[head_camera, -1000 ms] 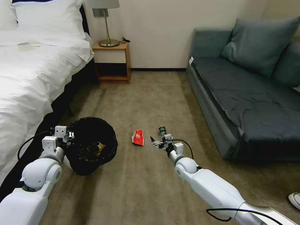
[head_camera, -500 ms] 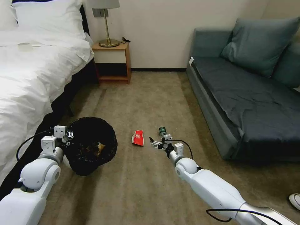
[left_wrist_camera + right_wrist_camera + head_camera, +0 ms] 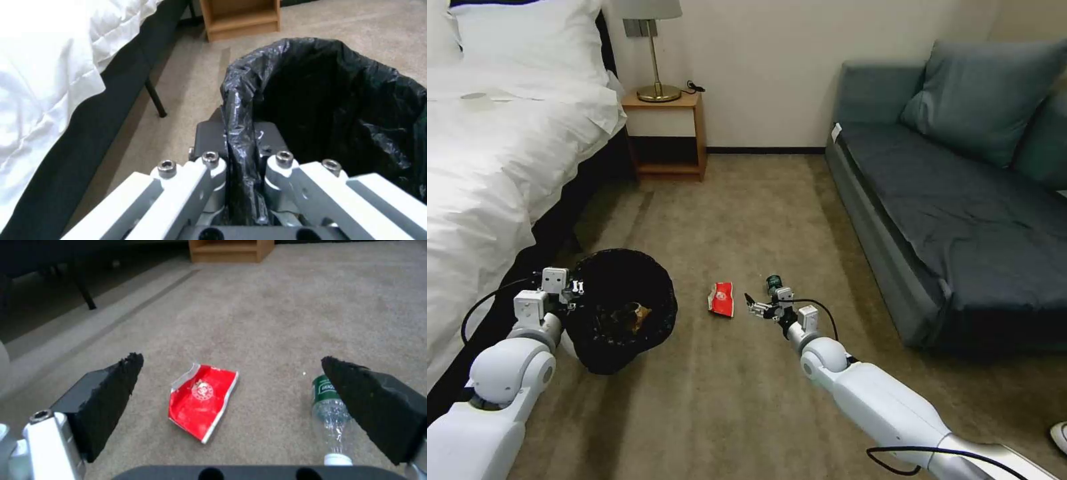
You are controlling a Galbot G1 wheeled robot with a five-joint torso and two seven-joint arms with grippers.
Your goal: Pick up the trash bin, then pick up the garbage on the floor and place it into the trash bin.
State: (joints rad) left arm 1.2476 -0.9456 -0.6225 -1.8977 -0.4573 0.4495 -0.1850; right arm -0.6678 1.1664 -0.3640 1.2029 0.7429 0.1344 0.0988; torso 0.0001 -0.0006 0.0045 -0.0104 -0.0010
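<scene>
Light: even, soft indoor; source not visible.
Overexposure: bed (image 3: 487, 153) linen nr blown out, folds faint; same in left wrist view.
Shadows: soft, dark under sofa (image 3: 960, 200) edge and bed frame; faint under trash bin (image 3: 620, 310).
Dark areas: bag interior nr black, little detail.
Focus: head view sharp; right wrist view pads (image 3: 106, 396) blurred close up, carpet (image 3: 276, 313) soft farther off.

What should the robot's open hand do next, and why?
Probably lower the right end effector onto the red-and-white packet and close. Its fingers are spread wide with the packet lying flat on the carpet between them, while the clear bottle lies beside one finger. The left end effector is clamped on the trash bin rim, holding it ready nearby.
</scene>
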